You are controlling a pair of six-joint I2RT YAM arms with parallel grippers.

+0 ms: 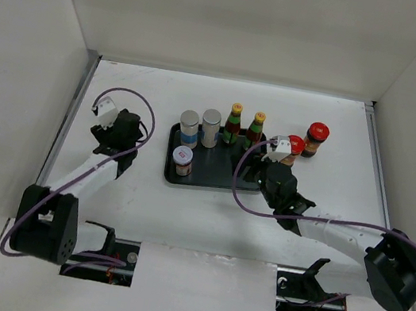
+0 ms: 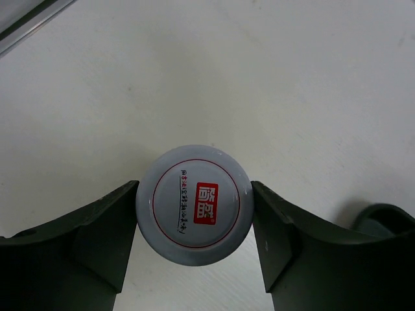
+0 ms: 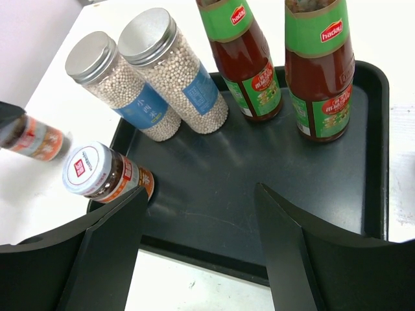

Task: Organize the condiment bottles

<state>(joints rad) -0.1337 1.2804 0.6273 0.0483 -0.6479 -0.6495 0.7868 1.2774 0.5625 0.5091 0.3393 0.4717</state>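
Your left end effector (image 2: 194, 189) is clenched on a white-lidded jar (image 2: 193, 205). In the left wrist view its fingers (image 2: 113, 223) press against both sides of the lid, and the jar is held up above the bare tabletop (image 2: 305, 84). From above, you see that end effector (image 1: 113, 129) well to the left of the black tray (image 1: 212, 179).

Your right end effector (image 3: 200, 193) is released and grasps nothing; its jaws stand wide over the near right part of the tray (image 3: 366, 162). From above it sits at the tray's right edge (image 1: 253, 165).

On the tray, a second white-lidded jar (image 1: 182, 160) stands in the near left corner. Two silver-lidded shakers, the left shaker (image 1: 189, 126) and the right shaker (image 1: 211, 126), stand just beside each other at the back left. Two dark bottles with yellow caps, the left bottle (image 1: 233, 124) and the right bottle (image 1: 256, 129), stand upright at the back right.

Off the tray, on the tabletop to its right, you have two red-lidded jars just beside each other. The nearer red jar (image 1: 296, 146) is partly hidden behind your right wrist. The farther red jar (image 1: 316, 138) is in full view.
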